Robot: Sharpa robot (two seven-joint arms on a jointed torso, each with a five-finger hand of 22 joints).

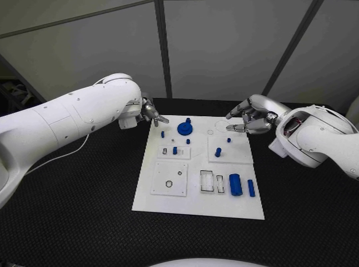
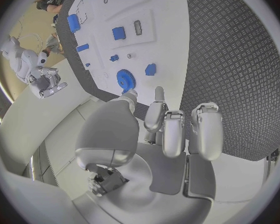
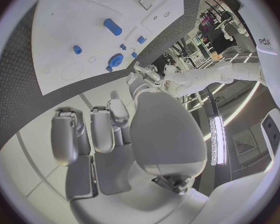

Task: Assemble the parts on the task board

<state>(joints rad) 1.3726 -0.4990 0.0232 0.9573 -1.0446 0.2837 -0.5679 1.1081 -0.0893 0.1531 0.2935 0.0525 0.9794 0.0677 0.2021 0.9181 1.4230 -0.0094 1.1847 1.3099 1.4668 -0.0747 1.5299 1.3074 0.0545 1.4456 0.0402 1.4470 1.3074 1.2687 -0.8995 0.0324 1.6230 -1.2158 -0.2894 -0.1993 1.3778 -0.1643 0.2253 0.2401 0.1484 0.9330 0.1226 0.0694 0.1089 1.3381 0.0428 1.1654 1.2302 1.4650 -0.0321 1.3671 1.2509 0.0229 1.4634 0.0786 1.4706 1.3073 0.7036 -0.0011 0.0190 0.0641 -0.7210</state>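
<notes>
The task board (image 1: 197, 206) lies mid-table; I see a blue cylinder (image 1: 235, 184) nearest me outside its recess, a blue gear (image 1: 184, 130) farther back. My left hand (image 1: 150, 113) and right hand (image 1: 248, 118) hover spread, holding nothing.

Flat white rectangular task board (image 1: 197, 192) with thin black outlines around its recesses, small bright blue plastic parts (image 1: 235, 184) on it, a blue toothed gear (image 1: 184, 130) among them, black worktop (image 1: 67, 211) with fine diamond-textured pattern, glossy white arms, silver metallic fingers (image 2: 173, 134)
</notes>
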